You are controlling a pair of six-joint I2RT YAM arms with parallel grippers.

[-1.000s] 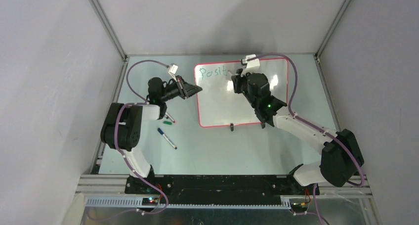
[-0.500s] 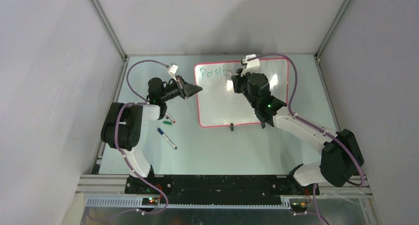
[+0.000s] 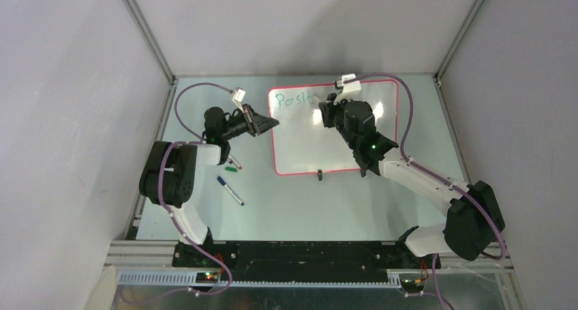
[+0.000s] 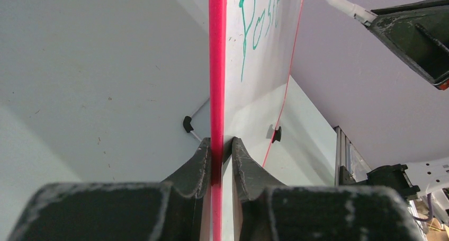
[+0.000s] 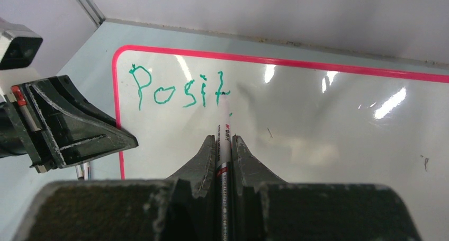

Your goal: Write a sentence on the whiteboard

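green sentence, last letter partly under marker in right tool

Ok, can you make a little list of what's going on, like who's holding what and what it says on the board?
Board: whiteboard with a red-pink rim
Written so far: green letters reading "Posit"
Holding the board: left pincer, shut on its left rim
Holding the pen: right pincer, shut on a green marker
Pen tip: just right of the "t"; in the left wrist view it looks lifted off the board
Lying loose: blue marker, left of the whiteboard, not touching it
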